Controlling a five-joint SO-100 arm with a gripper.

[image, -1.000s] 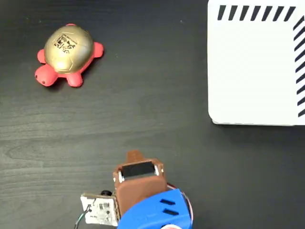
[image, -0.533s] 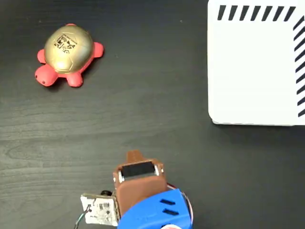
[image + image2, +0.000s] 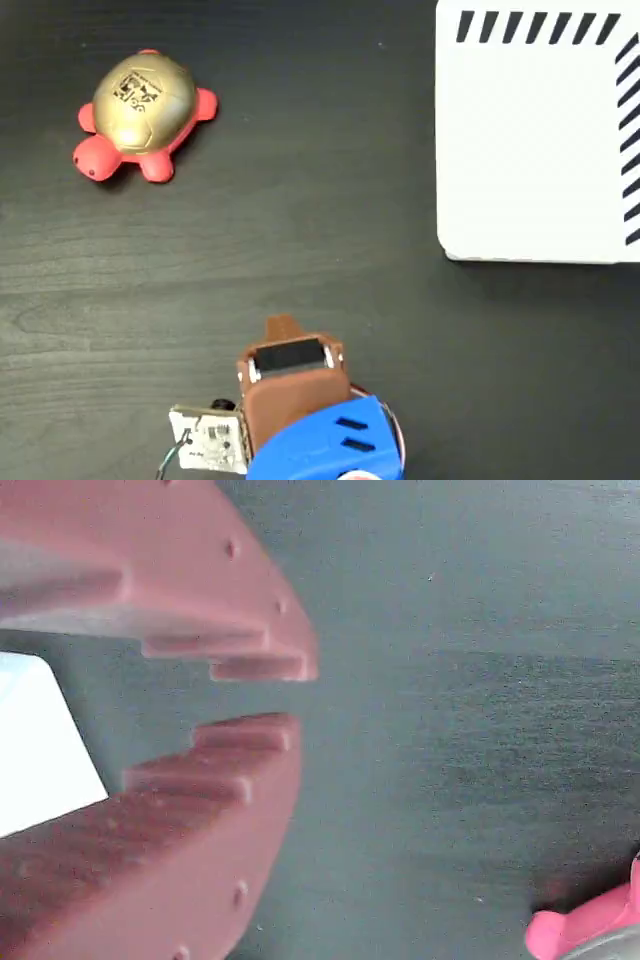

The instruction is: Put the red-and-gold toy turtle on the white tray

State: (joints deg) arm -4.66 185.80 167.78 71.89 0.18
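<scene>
The dark surface point(image 3: 320, 200) carries the white tray point(image 3: 535, 150) at its upper right corner and the red-and-gold toy turtle point(image 3: 140, 112) near the upper left. The gripper point(image 3: 275, 695), narrowly parted and empty, sits by the bottom edge. It should open wider, then descend centred over the domed shell.

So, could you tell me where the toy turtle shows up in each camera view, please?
Fixed view: the red-and-gold toy turtle sits at upper left on the dark table, far from the gripper.
Wrist view: only a coral-red bit shows at the bottom right corner.
Shared landmark: the white tray, at the left edge in the wrist view.
</scene>
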